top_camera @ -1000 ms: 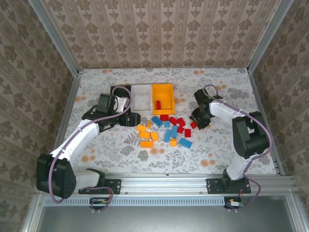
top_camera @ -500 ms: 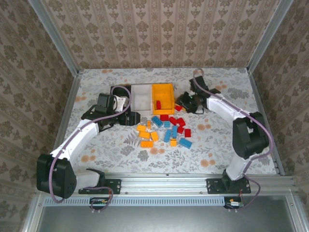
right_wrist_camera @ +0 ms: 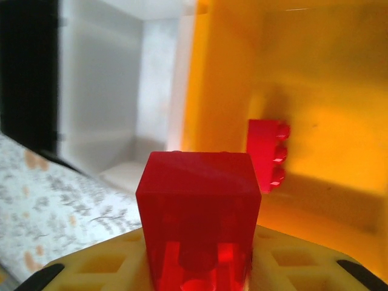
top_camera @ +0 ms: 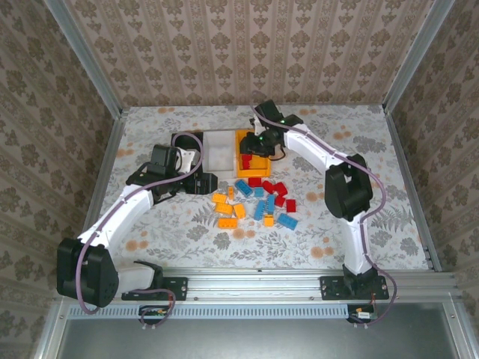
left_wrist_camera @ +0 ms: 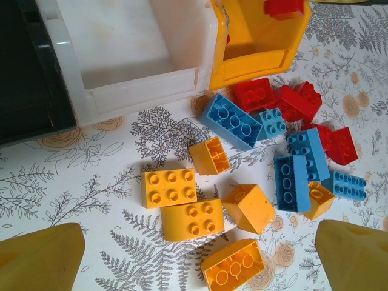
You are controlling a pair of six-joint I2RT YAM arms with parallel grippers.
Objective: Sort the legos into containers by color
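Observation:
Red, blue and orange legos [top_camera: 256, 199] lie in a loose pile on the flowered table. My right gripper [top_camera: 254, 146] hangs over the orange-yellow container [top_camera: 263, 135], shut on a red lego [right_wrist_camera: 197, 212]. Another red lego [right_wrist_camera: 267, 154] lies inside that bin. The white container [top_camera: 219, 149] stands to its left, then the black container [top_camera: 182, 138], partly hidden by my left arm. My left gripper [top_camera: 203, 182] is open above the pile's left side, its yellow fingers [left_wrist_camera: 39, 257] wide apart over several orange legos [left_wrist_camera: 191, 219].
The three bins stand in a row at the back of the table, touching. Metal frame posts and patterned walls enclose the table on three sides. Blue legos [left_wrist_camera: 297, 176] and red ones [left_wrist_camera: 257, 94] lie just in front of the orange-yellow bin.
My right arm has swung left from the right side of the pile to above the orange-yellow bin, carrying the red lego. The left arm has stayed still.

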